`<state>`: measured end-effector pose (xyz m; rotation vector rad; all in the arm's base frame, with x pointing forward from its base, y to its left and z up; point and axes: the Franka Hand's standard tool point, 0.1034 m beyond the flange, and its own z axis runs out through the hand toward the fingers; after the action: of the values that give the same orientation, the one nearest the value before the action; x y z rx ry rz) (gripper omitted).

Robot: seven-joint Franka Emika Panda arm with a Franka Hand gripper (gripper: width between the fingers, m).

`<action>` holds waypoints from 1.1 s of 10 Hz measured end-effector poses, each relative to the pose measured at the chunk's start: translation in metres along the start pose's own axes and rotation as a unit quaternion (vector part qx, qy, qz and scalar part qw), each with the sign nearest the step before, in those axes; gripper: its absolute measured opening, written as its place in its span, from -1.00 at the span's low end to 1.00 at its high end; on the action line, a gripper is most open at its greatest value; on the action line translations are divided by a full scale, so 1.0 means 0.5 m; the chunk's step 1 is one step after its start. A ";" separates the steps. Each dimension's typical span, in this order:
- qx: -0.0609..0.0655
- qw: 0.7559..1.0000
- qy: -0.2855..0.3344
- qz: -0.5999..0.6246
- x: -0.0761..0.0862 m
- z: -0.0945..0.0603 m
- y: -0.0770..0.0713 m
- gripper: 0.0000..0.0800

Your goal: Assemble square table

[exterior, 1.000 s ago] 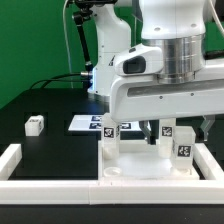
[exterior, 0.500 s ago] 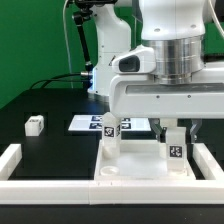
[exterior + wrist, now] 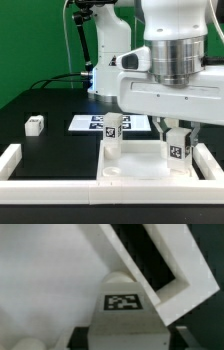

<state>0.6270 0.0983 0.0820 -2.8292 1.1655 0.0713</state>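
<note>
Square table tabletop (image 3: 140, 165) lies flat at the near edge; the gripper (image 3: 178, 130) is clamped on the leg (image 3: 178, 152) at the exterior view's right, upright, likely to seat it in a corner hole

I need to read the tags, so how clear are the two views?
Exterior view: evenly lit, the tag on the leg in the hand small and soft. Wrist view: blurred throughout, that tag only coarse blocks, tabletop washed-out white.

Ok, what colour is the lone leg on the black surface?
The lone leg is white with a dark tag; exterior view.
</note>
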 end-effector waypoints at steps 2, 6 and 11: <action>0.030 0.986 -0.003 0.166 -0.001 0.004 -0.009 -0.27; 0.043 0.939 -0.009 0.341 -0.011 0.007 -0.014 -0.27; 0.042 0.927 -0.010 0.373 -0.014 0.008 -0.015 -0.10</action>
<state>0.6274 0.1087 0.0790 -2.1399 2.0978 0.0889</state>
